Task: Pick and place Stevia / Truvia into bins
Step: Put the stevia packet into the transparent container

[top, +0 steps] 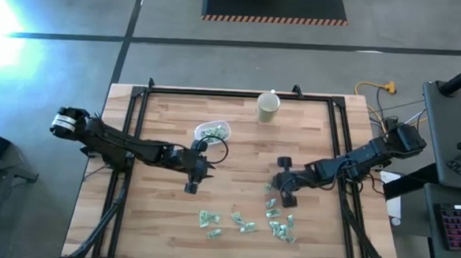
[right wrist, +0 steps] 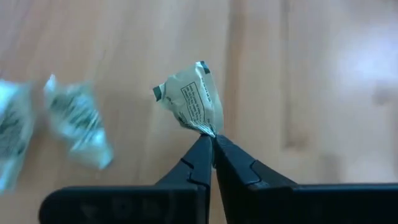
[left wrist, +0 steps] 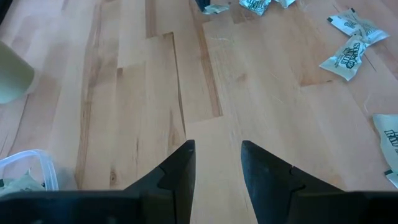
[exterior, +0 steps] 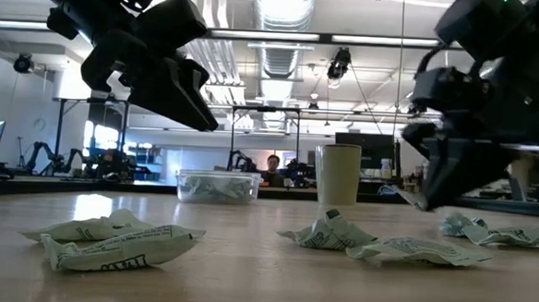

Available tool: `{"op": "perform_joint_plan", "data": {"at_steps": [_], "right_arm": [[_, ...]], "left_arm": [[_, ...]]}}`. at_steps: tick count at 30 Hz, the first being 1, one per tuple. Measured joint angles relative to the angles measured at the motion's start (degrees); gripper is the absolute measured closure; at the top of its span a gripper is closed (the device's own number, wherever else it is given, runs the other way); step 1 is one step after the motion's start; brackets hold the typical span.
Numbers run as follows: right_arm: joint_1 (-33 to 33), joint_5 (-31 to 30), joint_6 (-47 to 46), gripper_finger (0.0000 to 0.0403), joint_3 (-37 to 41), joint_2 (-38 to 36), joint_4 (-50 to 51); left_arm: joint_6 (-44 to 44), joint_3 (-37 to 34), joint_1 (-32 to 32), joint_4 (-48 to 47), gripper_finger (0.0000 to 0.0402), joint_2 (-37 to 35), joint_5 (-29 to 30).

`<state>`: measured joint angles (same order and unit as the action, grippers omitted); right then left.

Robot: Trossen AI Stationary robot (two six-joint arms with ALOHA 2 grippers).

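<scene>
Several pale green and white Stevia sachets [top: 245, 221] lie scattered on the near half of the wooden table. The clear tub [top: 212, 131] stands at the far middle with a few sachets inside. My right gripper [top: 272, 188] is low over the sachets at the right and is shut on one crumpled sachet [right wrist: 189, 102]. My left gripper [left wrist: 217, 155] hangs open above bare wood just near of the tub, nothing between its fingers. My right gripper pinches one crumpled end of the sachet [right wrist: 209, 129] between the very tips of its two fingers. The fingers slant down from the table's right side. The rest of the sachet sticks out beyond the fingertips; whether it is clear of the table I cannot tell.
A beige cup [top: 268, 107] stands upright at the far edge, right of the tub. More sachets [exterior: 117, 240] lie close to the near edge. Bare wood spreads between the tub and the scattered sachets. A black frame rail [top: 240, 93] borders the table.
</scene>
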<state>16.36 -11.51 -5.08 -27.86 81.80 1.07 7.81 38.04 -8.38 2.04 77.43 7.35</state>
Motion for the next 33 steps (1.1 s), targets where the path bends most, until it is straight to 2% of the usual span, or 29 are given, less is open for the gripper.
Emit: {"op": "perform_joint_plan", "data": {"at_steps": [5,9,11,15,20,28,33], "right_arm": [[-0.14,-8.14,3.98,0.0394,-4.2,0.0,-0.04],[-1.15,-16.53,6.41,0.0394,-8.43,0.0,-0.48],[-2.4,-18.01,7.52,0.0394,-10.35,0.0,-2.18],[-4.99,-17.35,10.0,0.0394,-13.2,0.21,-6.75],[-8.58,-11.17,13.82,0.0394,-15.64,2.67,-12.44],[-15.65,-9.16,15.2,0.0394,-22.5,12.21,-15.16],[-20.18,-8.02,13.3,0.0394,-29.39,19.61,-14.59]], "left_arm": [[0.04,0.0,0.0,-0.06,0.0288,-0.01,1.83],[0.03,0.19,0.0,-3.22,0.0288,-0.82,8.51],[0.02,0.22,0.0,-5.94,0.0288,-1.69,11.84],[-1.87,-0.05,0.0,-10.44,0.0288,-4.75,14.4],[-7.14,-0.14,0.0,-17.63,0.0288,-9.52,14.6],[-14.7,-2.93,-0.62,-25.16,0.0288,-16.89,14.19],[-16.43,-5.22,-1.47,-25.29,0.0288,-20.38,14.08]]}}
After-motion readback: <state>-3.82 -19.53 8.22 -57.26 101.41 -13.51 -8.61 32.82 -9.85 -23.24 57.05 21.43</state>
